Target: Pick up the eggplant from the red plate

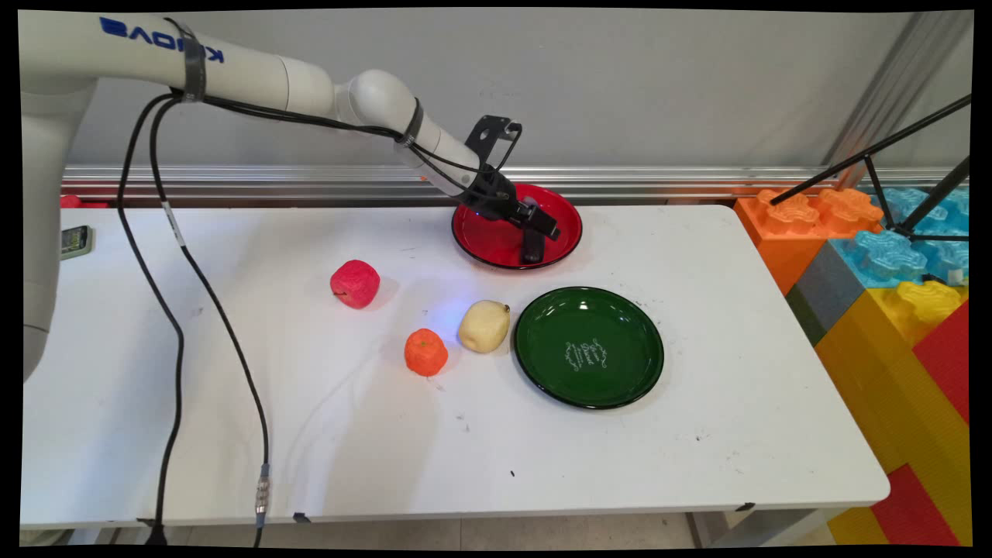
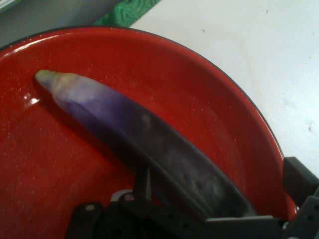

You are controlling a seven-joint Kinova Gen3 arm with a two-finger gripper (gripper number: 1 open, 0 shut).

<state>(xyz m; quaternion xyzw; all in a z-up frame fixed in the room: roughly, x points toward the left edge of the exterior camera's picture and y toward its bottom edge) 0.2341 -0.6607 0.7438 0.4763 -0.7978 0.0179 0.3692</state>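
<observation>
The pincer [image 1: 533, 242] hangs low over the red plate [image 1: 484, 240] at the desk's [image 1: 697, 434] far edge, open above the eggplant [image 2: 124, 129], whose long axis runs away from the hand.

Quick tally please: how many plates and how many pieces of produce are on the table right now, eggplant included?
Plates: 2, red plate and green plate.
Fruit: 3, red apple, orange, yellow pear.
Vegetables: 1, purple eggplant lying in the red plate under the end effector.
Total: 6.
</observation>
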